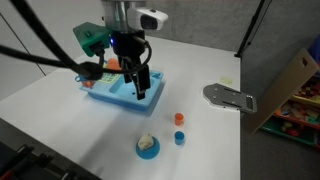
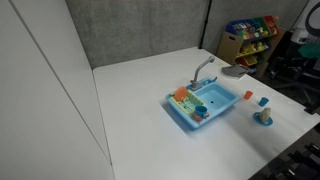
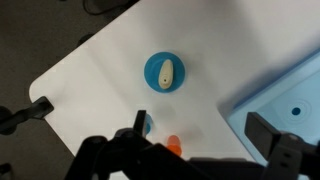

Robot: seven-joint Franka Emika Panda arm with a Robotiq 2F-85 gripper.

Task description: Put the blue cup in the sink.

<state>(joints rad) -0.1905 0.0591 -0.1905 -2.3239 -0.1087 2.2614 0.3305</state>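
The tiny blue cup (image 1: 179, 138) stands on the white table beside a small orange cup (image 1: 179, 118), apart from the light-blue sink (image 1: 112, 97). It also shows in an exterior view (image 2: 263, 101), to the side of the sink (image 2: 216, 112) with its grey faucet (image 2: 203, 70). My gripper (image 1: 139, 88) hangs open and empty above the sink's edge nearest the cups. In the wrist view the blue cup (image 3: 148, 127) peeks out beside one finger of the gripper (image 3: 203, 128). The orange cup (image 3: 173, 143) stands next to it and the sink (image 3: 292, 98) lies off to the right.
A round blue plate with pale food (image 1: 148, 147) (image 3: 165, 72) (image 2: 264, 118) lies near the cups. A grey flat object (image 1: 229, 97) lies near the table's edge. Orange and blue dishes (image 2: 181, 95) sit in the sink's side rack. A toy shelf (image 1: 292, 85) stands beyond the table.
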